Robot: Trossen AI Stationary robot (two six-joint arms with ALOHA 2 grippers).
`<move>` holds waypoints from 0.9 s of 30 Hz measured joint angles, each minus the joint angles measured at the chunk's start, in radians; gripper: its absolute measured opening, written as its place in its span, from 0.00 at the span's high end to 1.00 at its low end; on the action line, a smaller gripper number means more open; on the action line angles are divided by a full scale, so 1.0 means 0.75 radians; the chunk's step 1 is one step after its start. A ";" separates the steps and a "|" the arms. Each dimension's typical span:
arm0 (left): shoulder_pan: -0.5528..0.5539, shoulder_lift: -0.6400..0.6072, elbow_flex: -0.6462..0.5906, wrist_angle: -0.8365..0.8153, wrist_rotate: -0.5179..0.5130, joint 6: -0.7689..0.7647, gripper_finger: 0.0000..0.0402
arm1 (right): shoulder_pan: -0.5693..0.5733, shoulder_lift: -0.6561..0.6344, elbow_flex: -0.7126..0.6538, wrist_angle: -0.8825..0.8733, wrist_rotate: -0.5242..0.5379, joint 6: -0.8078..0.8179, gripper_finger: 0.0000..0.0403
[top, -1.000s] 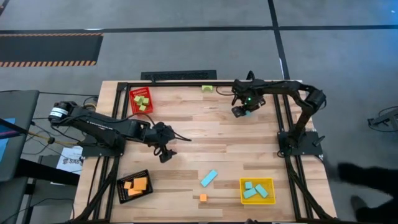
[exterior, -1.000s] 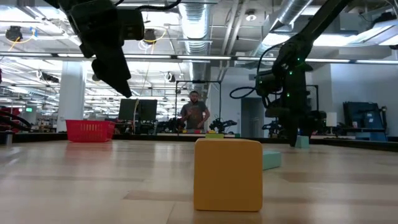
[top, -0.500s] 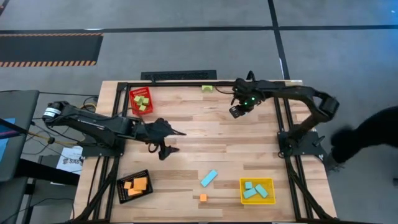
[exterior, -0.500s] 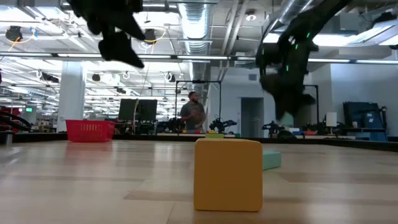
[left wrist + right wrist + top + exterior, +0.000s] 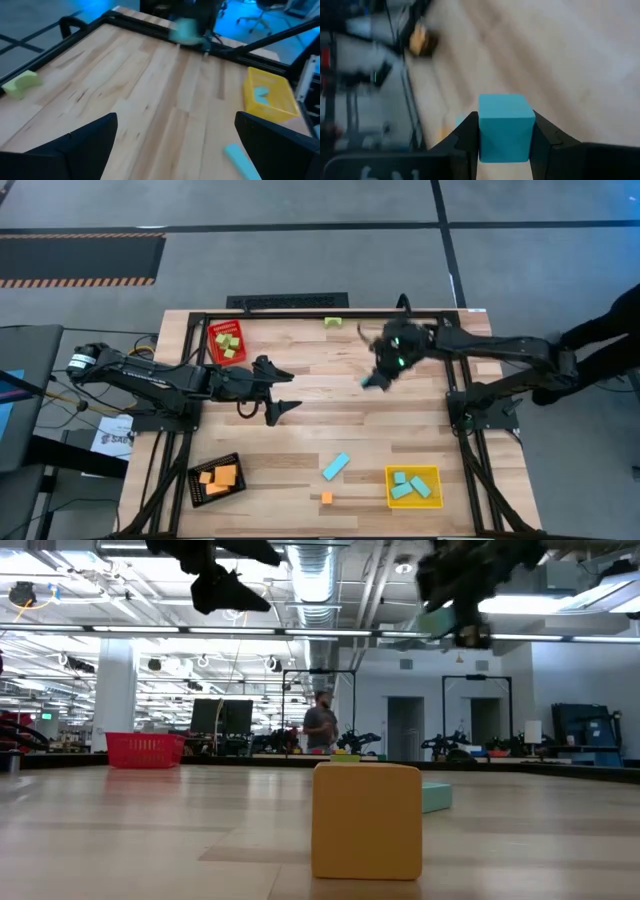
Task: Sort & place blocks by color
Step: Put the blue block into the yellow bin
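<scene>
1. I am carrying a cyan cube [image 5: 505, 127] in my right gripper [image 5: 374, 380]; both fingers are pressing flat on its opposite sides, and the cube is sitting square between them, well above the table [image 5: 330, 420].
2. The right arm is hanging over the far-right part of the table; the yellow bin [image 5: 413, 486], already holding cyan blocks, is sitting at the near-right corner, well apart. I judge that to be the drop target.
3. To do this well, I am keeping the pinch firm while travelling, then lowering inside the bin's rim before spreading the fingers, so the cube does not bounce out.
4. My left gripper [image 5: 276, 392] is hovering spread wide over the table's middle-left, holding nothing.
5. Left to sort, as I read it: the cyan bar [image 5: 336, 465] and the orange cube [image 5: 326, 497] near the front, and a light green block [image 5: 333, 323] at the far edge.
6. The red bin [image 5: 226, 342] is holding green blocks; the black bin [image 5: 216, 479] orange ones.
</scene>
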 joint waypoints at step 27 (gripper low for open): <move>0.261 0.164 0.001 0.031 0.033 0.378 0.03 | 1.289 0.338 -0.001 -0.344 0.080 1.439 0.65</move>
